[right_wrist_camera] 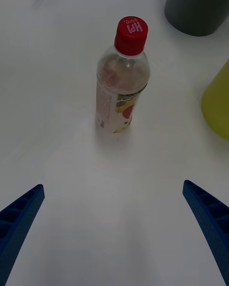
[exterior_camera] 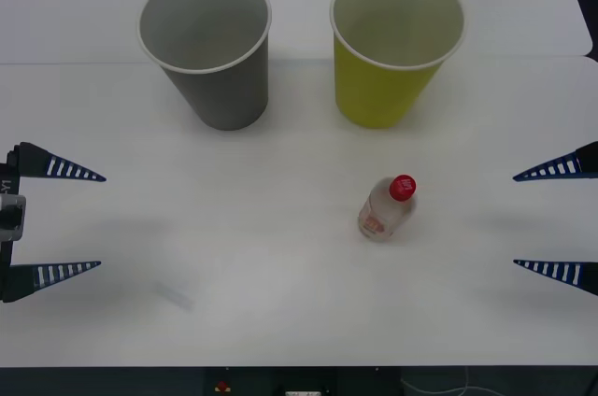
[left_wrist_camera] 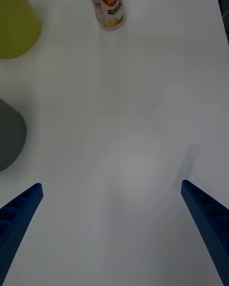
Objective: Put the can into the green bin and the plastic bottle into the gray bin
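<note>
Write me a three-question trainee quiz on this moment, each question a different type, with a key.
1. True or false: the plastic bottle stands upright on the table.
2. Multiple choice: which bin is the bottle nearer in the front view? A) the gray bin B) the green bin C) it stands inside one of them.
3. Fill in: the left gripper and the right gripper wait at the table's sides, both with fingers ____.

Key: 1 true. 2 B. 3 open; neither holds anything, and the bottle stands closer to the right gripper.
</note>
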You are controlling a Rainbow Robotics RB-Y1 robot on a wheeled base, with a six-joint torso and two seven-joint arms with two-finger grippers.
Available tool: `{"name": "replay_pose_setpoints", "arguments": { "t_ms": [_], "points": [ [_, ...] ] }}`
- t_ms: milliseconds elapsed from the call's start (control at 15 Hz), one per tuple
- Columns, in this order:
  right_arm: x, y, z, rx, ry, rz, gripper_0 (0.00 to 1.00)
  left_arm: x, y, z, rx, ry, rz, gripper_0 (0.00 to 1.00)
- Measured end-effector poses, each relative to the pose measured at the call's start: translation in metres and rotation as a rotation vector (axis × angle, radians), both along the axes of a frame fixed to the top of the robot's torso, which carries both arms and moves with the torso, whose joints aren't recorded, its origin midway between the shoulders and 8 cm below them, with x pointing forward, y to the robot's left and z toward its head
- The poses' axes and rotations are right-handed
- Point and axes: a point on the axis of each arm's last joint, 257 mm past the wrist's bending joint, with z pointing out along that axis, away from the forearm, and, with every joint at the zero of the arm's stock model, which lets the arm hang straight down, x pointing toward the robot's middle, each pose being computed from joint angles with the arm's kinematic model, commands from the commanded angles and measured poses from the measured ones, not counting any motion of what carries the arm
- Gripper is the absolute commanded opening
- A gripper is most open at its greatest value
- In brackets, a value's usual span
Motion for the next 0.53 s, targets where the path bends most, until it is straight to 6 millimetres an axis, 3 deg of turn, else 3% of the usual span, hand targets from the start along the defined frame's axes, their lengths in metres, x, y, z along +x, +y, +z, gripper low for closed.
{"name": "replay_pose_setpoints", "arguments": {
  "t_ms": [533],
  "points": [
    [-0.0011, -0.003, 0.0013, 0.026, 0.01, -0.008, 1.0, 0.0, 0.0, 0.0, 0.0, 0.0, 0.0, 1.0]
  ]
}}
